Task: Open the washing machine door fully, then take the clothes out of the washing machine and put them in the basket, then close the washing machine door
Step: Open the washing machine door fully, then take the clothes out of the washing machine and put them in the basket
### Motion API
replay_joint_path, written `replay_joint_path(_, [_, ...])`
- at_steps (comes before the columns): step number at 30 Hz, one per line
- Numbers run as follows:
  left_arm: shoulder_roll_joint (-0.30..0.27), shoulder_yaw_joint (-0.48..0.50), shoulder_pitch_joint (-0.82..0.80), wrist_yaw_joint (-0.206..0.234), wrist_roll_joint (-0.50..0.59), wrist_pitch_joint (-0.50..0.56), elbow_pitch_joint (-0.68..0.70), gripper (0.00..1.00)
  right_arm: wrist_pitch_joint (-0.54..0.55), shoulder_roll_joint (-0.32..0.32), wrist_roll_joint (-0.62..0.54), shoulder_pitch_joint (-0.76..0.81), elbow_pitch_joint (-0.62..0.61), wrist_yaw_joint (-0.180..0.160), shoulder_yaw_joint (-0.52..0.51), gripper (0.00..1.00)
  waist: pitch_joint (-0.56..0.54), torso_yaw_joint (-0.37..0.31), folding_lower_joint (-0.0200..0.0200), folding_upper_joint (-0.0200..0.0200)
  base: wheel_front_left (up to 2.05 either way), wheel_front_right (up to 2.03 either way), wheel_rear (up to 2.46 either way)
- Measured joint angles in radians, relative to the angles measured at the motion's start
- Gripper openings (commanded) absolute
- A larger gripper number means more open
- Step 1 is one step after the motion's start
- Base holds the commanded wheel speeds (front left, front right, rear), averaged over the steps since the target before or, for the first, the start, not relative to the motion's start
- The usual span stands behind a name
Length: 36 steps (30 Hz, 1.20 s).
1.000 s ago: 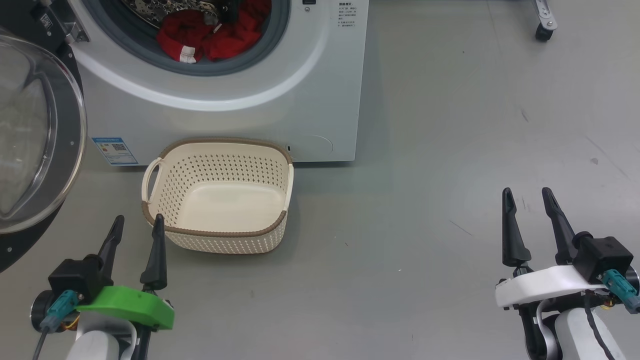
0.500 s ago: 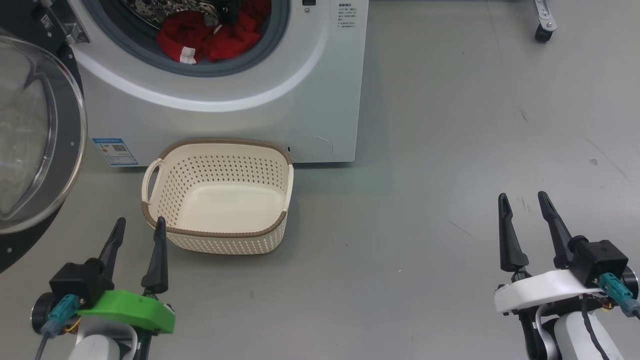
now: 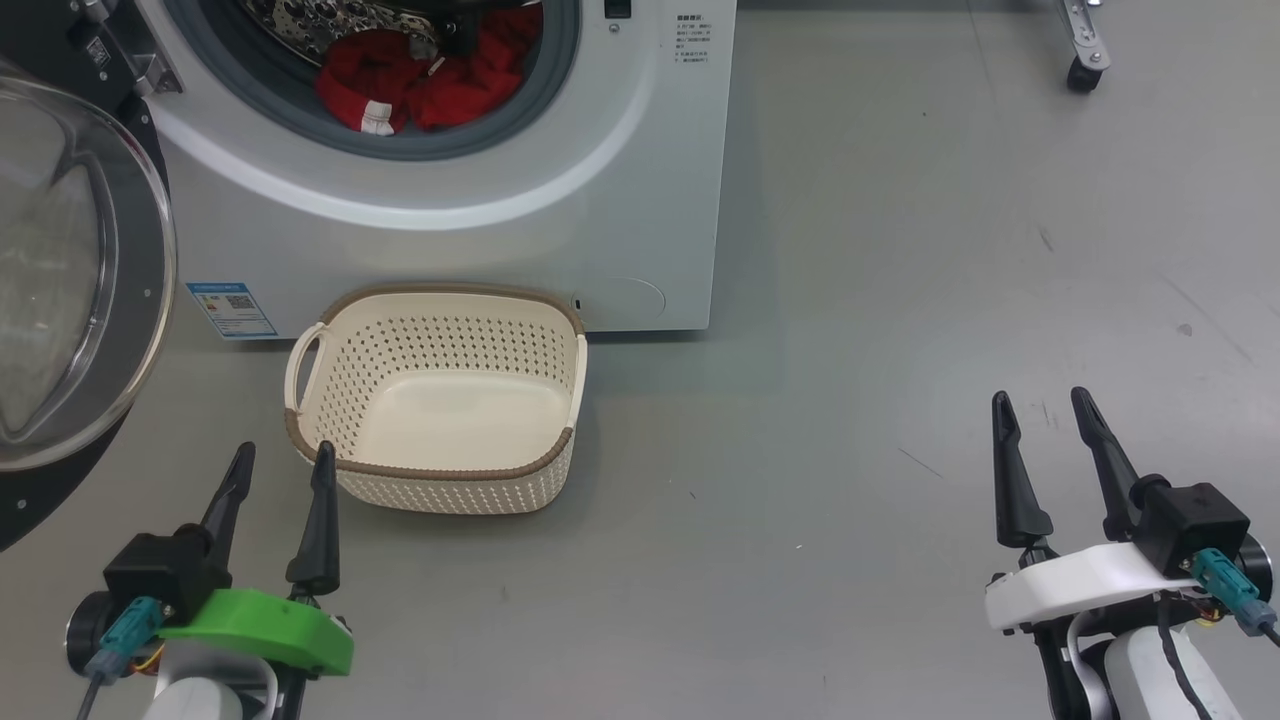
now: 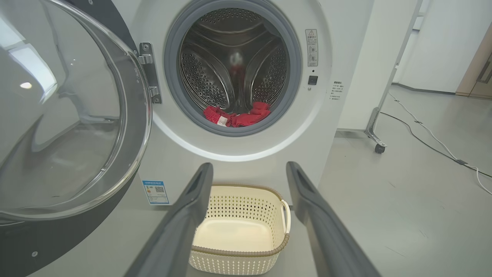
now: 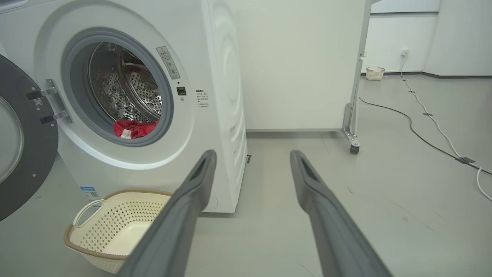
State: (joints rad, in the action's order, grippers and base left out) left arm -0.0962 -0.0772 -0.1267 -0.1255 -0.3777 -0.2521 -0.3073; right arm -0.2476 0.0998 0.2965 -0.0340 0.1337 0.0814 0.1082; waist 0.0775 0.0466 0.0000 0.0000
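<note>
Washing machine door (image 3: 60, 280) open, clothes (image 3: 420, 80) in drum (image 4: 207, 80), basket (image 3: 450, 292) empty. Left tool (image 3: 285, 450) and right tool (image 3: 1040, 396), fingers apart, have drifted slightly back; unloading not begun.

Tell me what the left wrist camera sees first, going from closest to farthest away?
left gripper → basket → washing machine front → clothes inside it
</note>
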Motion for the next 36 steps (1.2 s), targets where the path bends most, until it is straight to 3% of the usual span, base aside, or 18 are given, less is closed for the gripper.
replay_joint_path(18, [-0.006, -0.012, 0.005, 0.0, -0.01, 0.0, 0.057, 1.0, 0.0, -0.006, 0.0, 0.002, 0.001, 0.006, -0.001, 1.0, 0.005, 0.0, 0.0, 0.0, 0.22, -0.22, 0.0])
replay_joint_path(36, [-0.007, -0.006, 0.01, 0.0, -0.012, 0.0, 0.075, 1.0, 0.0, -0.009, 0.0, 0.003, 0.001, 0.009, -0.007, 1.0, 0.004, 0.005, 0.0, 0.0, 0.94, -0.94, 0.0])
